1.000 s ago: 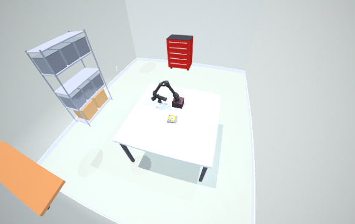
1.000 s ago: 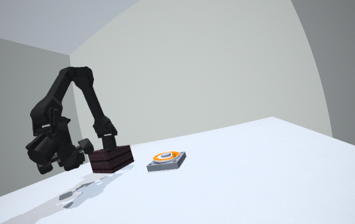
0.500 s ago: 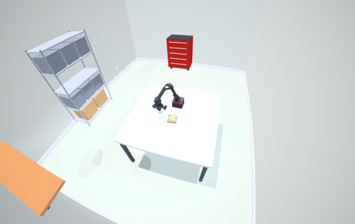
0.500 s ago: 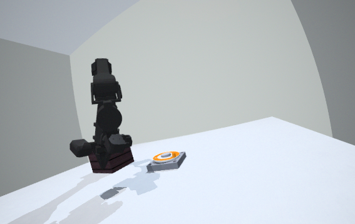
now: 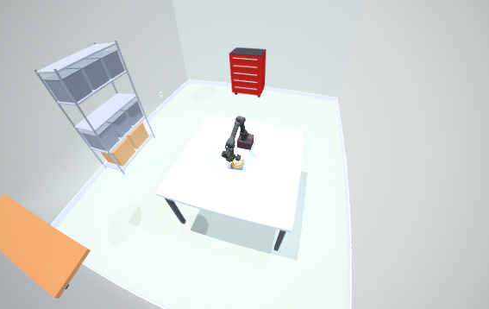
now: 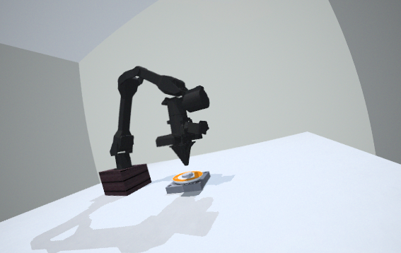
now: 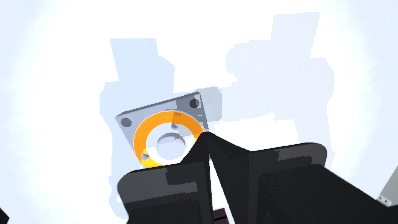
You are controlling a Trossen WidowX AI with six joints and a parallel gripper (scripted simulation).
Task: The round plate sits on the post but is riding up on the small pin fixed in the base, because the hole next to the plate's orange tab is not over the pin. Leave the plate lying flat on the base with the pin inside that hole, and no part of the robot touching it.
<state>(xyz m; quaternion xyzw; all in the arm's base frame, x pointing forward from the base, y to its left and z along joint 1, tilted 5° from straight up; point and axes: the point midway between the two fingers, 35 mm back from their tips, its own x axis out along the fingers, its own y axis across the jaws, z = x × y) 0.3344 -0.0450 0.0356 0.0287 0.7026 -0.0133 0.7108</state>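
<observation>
With its jaws pressed together on nothing, the tool point(image 6: 186, 163) hangs above the plate point(image 6: 187, 176); an off-centre push may wedge it harder against the pin.

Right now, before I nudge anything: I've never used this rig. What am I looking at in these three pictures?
One black jointed arm stands on a dark block on a white table. The top view looks down into the whole room; the exterior view watches from the table's side; the wrist view looks down past the fingers. The gripper is shut, holds nothing, and hangs above the round plate, apart from it. The plate, orange-ringed, sits on a grey square base.
</observation>
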